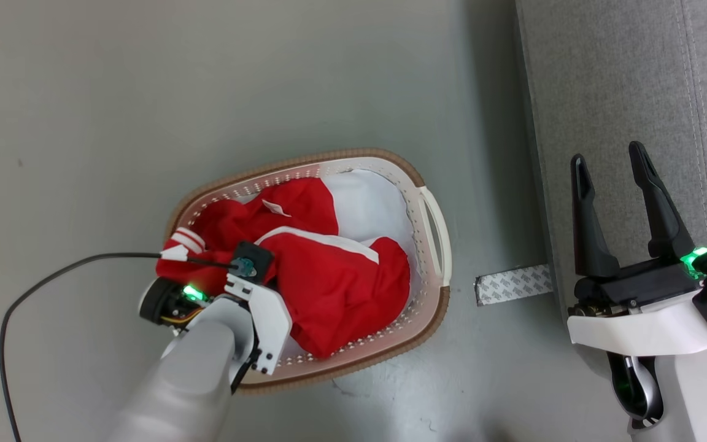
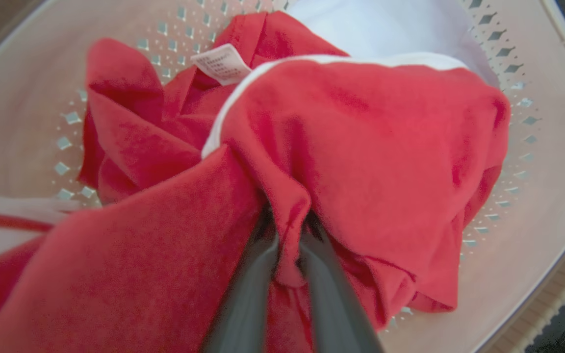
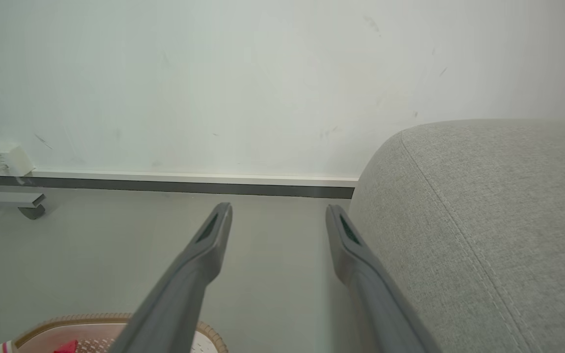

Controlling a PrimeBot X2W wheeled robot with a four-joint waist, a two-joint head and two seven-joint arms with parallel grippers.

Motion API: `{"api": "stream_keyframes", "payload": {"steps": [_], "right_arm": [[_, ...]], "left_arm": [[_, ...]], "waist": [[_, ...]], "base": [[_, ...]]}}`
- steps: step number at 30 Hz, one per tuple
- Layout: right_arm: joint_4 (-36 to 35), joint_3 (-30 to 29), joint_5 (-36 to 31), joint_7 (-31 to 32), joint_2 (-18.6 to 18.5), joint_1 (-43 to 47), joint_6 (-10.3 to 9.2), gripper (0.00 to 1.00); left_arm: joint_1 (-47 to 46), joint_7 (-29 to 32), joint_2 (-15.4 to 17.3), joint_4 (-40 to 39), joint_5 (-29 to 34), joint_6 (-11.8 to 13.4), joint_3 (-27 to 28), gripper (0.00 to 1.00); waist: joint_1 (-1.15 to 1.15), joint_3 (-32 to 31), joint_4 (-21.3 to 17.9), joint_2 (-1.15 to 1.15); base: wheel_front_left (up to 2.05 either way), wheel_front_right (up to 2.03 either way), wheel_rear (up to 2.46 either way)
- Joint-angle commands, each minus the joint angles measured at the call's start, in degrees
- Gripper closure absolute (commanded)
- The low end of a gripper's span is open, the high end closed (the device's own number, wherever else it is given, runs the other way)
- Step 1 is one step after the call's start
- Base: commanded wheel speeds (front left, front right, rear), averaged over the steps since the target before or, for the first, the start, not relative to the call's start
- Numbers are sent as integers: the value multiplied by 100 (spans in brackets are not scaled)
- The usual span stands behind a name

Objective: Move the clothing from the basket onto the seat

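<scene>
so the left gripper (image 2: 290,230) is clamping a middle fold of the clothing (image 1: 329,276), which is sitting bunched in the basket (image 1: 433,258) and looking light and floppy, while the right gripper (image 1: 606,153) is idling spread apart by the seat (image 1: 636,73)

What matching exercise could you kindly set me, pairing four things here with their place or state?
Things:
1 clothing
2 basket
3 left gripper
4 right gripper

Place or state:
a open, holding nothing
b on the floor beside the seat
c shut on a fold of the clothing
d bunched in the basket

Pairs: 1-d, 2-b, 3-c, 4-a
</scene>
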Motion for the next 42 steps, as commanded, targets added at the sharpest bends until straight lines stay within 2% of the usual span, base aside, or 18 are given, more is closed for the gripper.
{"api": "stream_keyframes", "payload": {"steps": [1, 6, 10, 19, 27, 32, 42], "right_arm": [[12, -28, -7, 3, -5, -24, -12, 0], [211, -77, -42, 4, -4, 109, -12, 0], [393, -112, -50, 4, -5, 289, -12, 0], [746, -258, -180, 4, -7, 799, -12, 0], [949, -415, -215, 4, -8, 1264, -12, 0], [1054, -502, -257, 4, -7, 1564, -12, 0], [1119, -651, -259, 4, -7, 1960, -12, 0]], "left_arm": [[-62, -95, 20, 3, -57, -48, -12, 100], [106, -561, -5, -217, -398, -186, -24, 100], [384, -779, -9, -513, -753, -289, -137, 100], [1086, -996, -10, -1255, -1513, -326, -302, 100], [1567, -1019, 0, -1967, -1814, -122, -189, 100], [1891, -908, 148, -2651, -1957, 49, -89, 100], [2509, -288, 676, -4763, -2177, 488, 169, 100]], "waist": [[-1, -33, 39, 0], [-1, -459, 239, 0], [-1, -1051, 436, 0], [-1, -2394, 862, 0], [-1, -3229, 1089, 0], [-1, -3608, 1159, 0], [-1, -4081, 1202, 0]], "base": [[0, 0, 0], [0, 0, 0], [0, 0, 0], [0, 0, 0], [0, 0, 0], [0, 0, 0], [0, 0, 0]]}}
